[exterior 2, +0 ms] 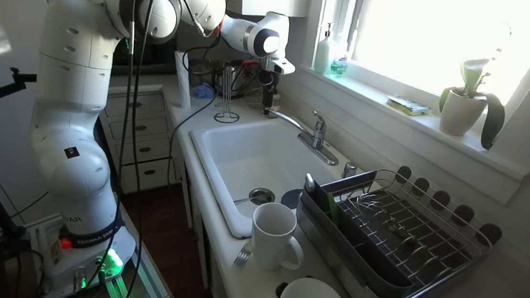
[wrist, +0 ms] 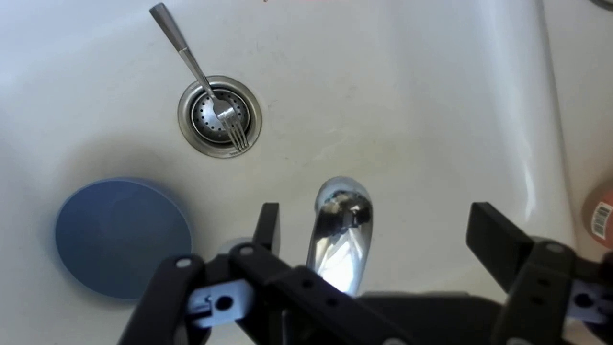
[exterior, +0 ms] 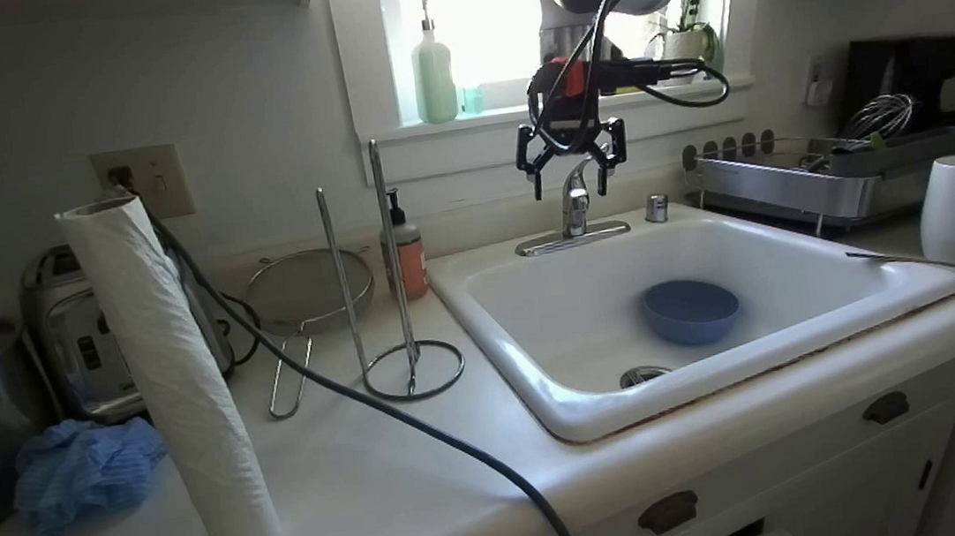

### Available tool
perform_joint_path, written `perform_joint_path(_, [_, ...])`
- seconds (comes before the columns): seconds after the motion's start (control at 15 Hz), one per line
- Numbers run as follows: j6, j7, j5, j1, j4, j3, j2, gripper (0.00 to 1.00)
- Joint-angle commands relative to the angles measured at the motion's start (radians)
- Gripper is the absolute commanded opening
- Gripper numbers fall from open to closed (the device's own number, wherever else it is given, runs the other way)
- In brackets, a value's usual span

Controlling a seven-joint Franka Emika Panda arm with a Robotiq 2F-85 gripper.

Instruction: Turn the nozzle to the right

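Note:
The chrome nozzle (wrist: 342, 235) shows in the wrist view between the two black fingers, nearer the left finger, with gaps on both sides. Its rear part is hidden by the gripper's linkage. My gripper (wrist: 374, 218) is open and holds nothing. In an exterior view the nozzle (exterior 2: 291, 120) reaches out from the faucet base over the sink, and the gripper (exterior 2: 268, 113) hangs at its outer end. In an exterior view the gripper (exterior: 570, 189) points down in front of the faucet (exterior: 576, 204), its fingers spread apart. The lever handle (exterior 2: 320, 121) stands above the base.
The white sink (exterior: 514, 379) holds a blue bowl (wrist: 122, 239) and a fork (wrist: 191, 62) across the drain. A dish rack (exterior 2: 392, 227) and a mug (exterior 2: 272, 236) stand beside it. A wire towel stand (exterior: 405, 311) and an orange soap bottle (exterior: 408, 257) stand on the counter.

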State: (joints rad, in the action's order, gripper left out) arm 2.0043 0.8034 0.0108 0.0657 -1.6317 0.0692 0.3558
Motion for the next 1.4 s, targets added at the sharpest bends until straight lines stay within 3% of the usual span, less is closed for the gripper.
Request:
perform_joint_path(0.0, [-0.073, 0.028, 0.027, 0.025, 0.052, -0.035, 0.041, 1.00])
perform_joint_path(0.67, [-0.130, 0.085, -0.024, 0.036, -0.051, -0.081, -0.031, 1.00])
perform_joint_path(1.33, [0.024, 0.088, -0.053, 0.011, -0.314, -0.108, -0.206, 1.00])
